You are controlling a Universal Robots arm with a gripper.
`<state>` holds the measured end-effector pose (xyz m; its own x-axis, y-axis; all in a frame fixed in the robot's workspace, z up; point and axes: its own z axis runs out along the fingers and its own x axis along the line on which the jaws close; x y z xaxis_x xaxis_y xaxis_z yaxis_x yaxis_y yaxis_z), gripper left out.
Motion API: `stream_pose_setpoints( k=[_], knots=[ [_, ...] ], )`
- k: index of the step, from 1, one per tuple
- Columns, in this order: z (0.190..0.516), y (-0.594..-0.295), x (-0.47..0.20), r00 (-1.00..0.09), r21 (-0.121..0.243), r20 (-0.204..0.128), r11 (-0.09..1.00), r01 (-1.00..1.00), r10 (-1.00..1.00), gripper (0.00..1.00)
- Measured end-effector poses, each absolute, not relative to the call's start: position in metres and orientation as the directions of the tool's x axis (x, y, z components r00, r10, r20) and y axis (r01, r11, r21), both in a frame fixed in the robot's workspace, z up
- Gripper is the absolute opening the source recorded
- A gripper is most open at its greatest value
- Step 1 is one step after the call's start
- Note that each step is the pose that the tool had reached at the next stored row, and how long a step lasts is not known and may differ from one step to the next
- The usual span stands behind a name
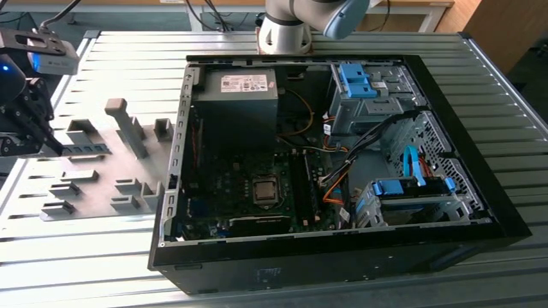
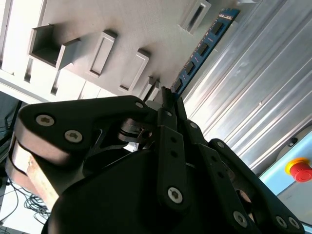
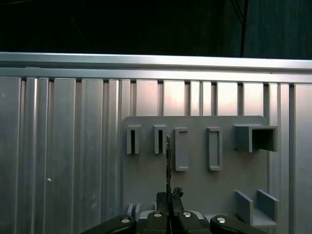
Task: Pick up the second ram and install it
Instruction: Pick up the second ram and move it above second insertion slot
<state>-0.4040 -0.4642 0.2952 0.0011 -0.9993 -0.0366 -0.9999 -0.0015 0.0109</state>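
The second ram (image 2: 202, 46) is a thin blue board with dark chips, and it sticks out from between my fingertips. My gripper (image 2: 165, 95) is shut on one end of it. In the first wrist view the ram (image 3: 168, 161) shows edge-on as a thin dark line rising from the gripper (image 3: 169, 196), above the grey holder plate (image 3: 195, 195). In the exterior view the gripper (image 1: 34, 131) hangs at the far left, over the holder plate (image 1: 94, 212) and well away from the open computer case (image 1: 445, 115). The motherboard (image 1: 248, 173) lies inside the case.
Grey holder blocks (image 1: 128, 125) stand up from the plate beside the case's wall. The arm's base (image 1: 287, 29) sits behind the case. Inside are a power supply (image 1: 235, 96), cables (image 1: 338, 183) and blue drive-bay clips (image 1: 411, 186). A red stop button (image 2: 300, 168) sits off the ribbed table.
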Motion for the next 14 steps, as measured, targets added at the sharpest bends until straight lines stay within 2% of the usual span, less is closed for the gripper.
stream_pose_setpoints(
  k=[14],
  knots=[
    [0.3011, -0.4642, -0.4040, 0.001, 0.011, -0.037, -0.001, -1.000, -0.999, 0.14]
  ],
)
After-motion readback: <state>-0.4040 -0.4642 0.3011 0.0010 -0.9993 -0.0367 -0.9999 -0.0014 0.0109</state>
